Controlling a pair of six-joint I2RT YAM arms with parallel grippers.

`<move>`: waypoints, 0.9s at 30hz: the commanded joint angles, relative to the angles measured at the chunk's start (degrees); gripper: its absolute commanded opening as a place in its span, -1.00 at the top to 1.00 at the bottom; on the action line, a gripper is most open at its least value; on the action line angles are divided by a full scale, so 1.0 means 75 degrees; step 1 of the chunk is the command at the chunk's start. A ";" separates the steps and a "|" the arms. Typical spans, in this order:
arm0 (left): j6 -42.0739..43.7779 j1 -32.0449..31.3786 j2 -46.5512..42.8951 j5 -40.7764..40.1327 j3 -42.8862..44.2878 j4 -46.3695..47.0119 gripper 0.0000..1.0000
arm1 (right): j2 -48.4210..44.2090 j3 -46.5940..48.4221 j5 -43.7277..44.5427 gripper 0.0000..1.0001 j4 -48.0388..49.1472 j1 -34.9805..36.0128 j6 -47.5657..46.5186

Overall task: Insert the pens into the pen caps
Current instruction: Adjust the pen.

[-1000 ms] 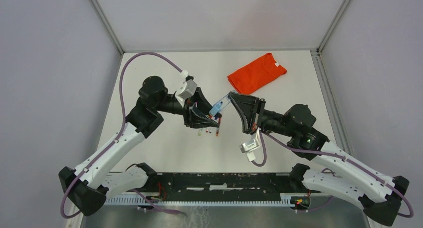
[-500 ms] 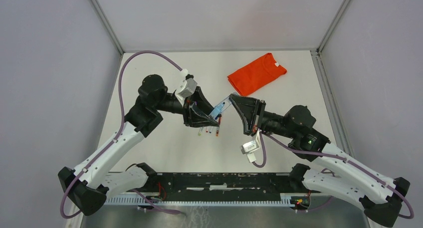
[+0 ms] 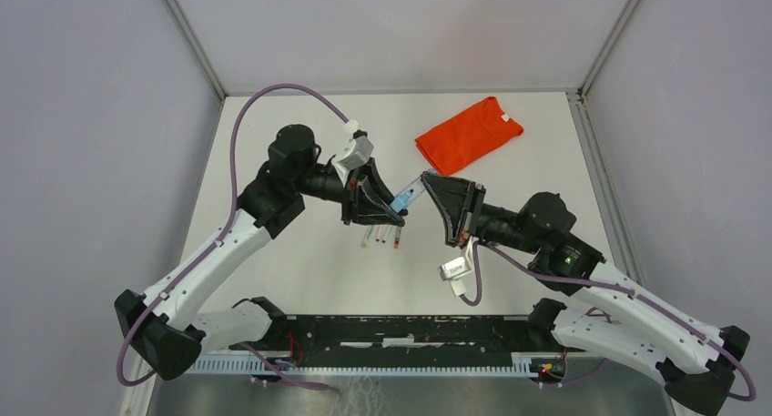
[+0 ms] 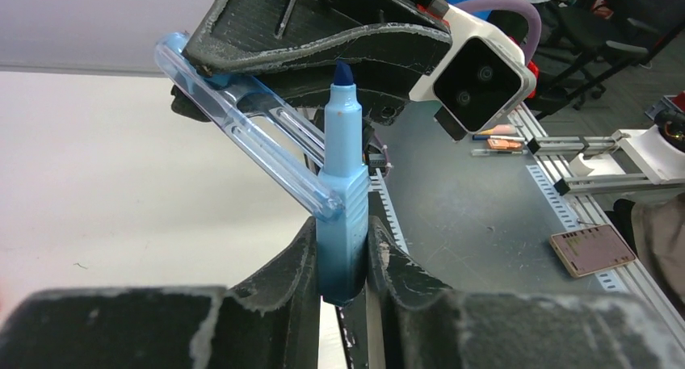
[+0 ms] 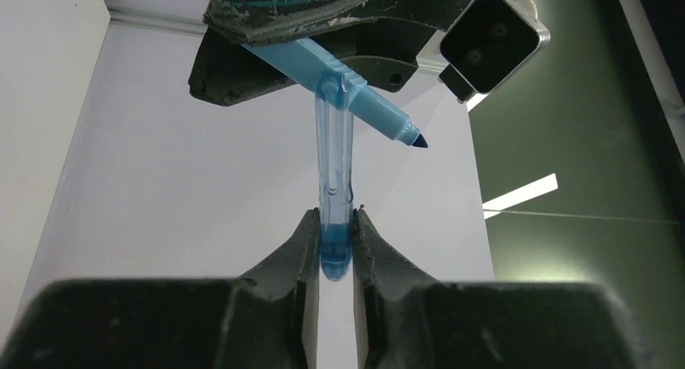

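My left gripper (image 4: 343, 240) is shut on a blue pen (image 4: 342, 183) that stands upright in the left wrist view, its dark tip (image 4: 342, 72) bare. My right gripper (image 5: 335, 224) is shut on the closed end of a translucent blue pen cap (image 5: 334, 151). The cap's far end rests against the side of the pen (image 5: 363, 102), not over its tip (image 5: 417, 141). From above, both grippers (image 3: 397, 214) (image 3: 424, 179) meet over the table's middle with the cap (image 3: 407, 196) between them. Four more pens (image 3: 382, 238) lie on the table just below.
A folded orange shirt (image 3: 469, 132) lies at the back right of the white table (image 3: 300, 270). The black rail (image 3: 401, 329) with both arm bases runs along the near edge. Grey walls close in the left, right and back.
The left arm has shifted a little, its gripper still facing the cap. The cap now lies against the pen's barrel. The right arm has barely moved.
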 commanded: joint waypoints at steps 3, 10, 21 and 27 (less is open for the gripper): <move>0.1324 -0.0024 0.0292 -0.0344 0.0674 -0.1344 0.95 | -0.0280 0.0097 0.0474 0.19 -0.0139 0.0005 -0.0397; 0.2461 -0.0024 0.0557 -0.2030 0.1235 -0.3023 0.96 | -0.0704 0.0091 0.1150 -0.32 -0.0649 0.0004 -0.0436; 0.3146 -0.0134 0.1213 -0.6343 0.2044 -0.4407 0.96 | -0.1257 -0.1017 0.2455 -0.42 0.0073 0.0009 0.1189; 0.3810 -0.0817 0.1905 -0.9072 0.2236 -0.5056 0.96 | -0.1298 -0.1547 0.2430 -0.43 0.0617 0.0012 0.2639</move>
